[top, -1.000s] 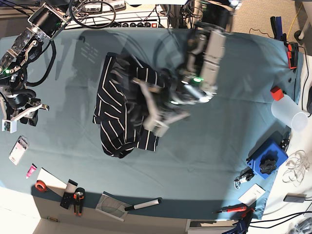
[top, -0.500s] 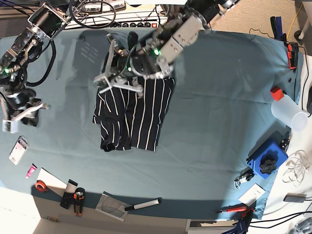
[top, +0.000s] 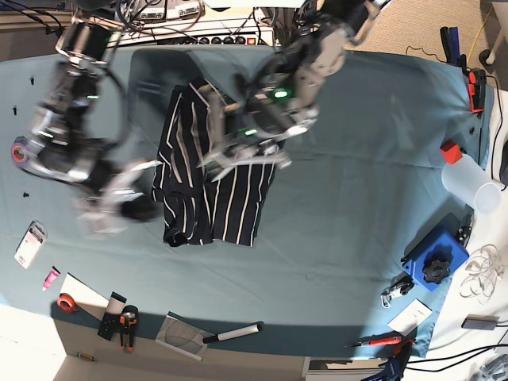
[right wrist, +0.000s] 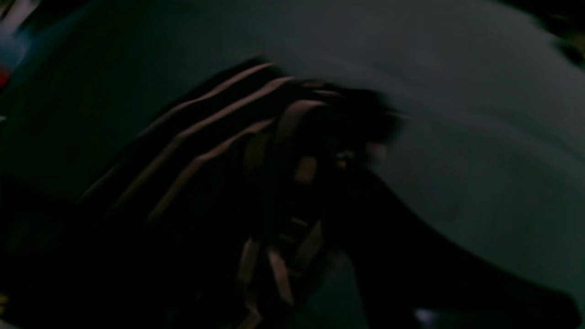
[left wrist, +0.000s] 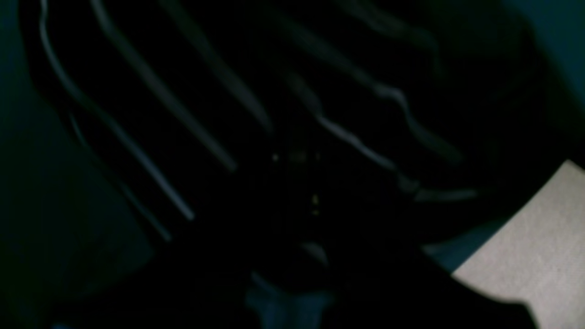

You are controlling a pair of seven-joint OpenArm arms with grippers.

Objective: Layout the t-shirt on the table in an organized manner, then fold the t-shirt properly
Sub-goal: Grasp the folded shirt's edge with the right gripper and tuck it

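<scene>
Navy cloth with thin white stripes, bunched right at the jaws of the left gripper point(top: 234, 151): the t-shirt point(top: 208, 186), lying on the teal table point(top: 357, 198) as a rough half-spread rectangle, with part of it hanging away below the jaws towards the near edge. Clamped tight, by the look of it on a pinch of the middle, since in the left wrist view the stripes point(left wrist: 183, 114) draw together towards the jaws. Held so, probably, to pull the cloth straight and keep it taut during the layout. Folding not yet begun, to judge by the lumpy lower edge.

Off to the other side, just beside the shirt's edge: the right gripper point(top: 107, 208), smeared by motion. Jaws part open; dark and blurred in the right wrist view, with only striped cloth point(right wrist: 183, 151) ahead of the jaws and bare table point(right wrist: 457, 137) beyond. Placed there, presumably, for a hold on the opposite side.

Against a second ago: then parked far out by the table's edge, well apart from the garment, now swung in close to it. Left jaws then lower over a heaped shirt, now over its middle, with the cloth flatter and longer.
</scene>
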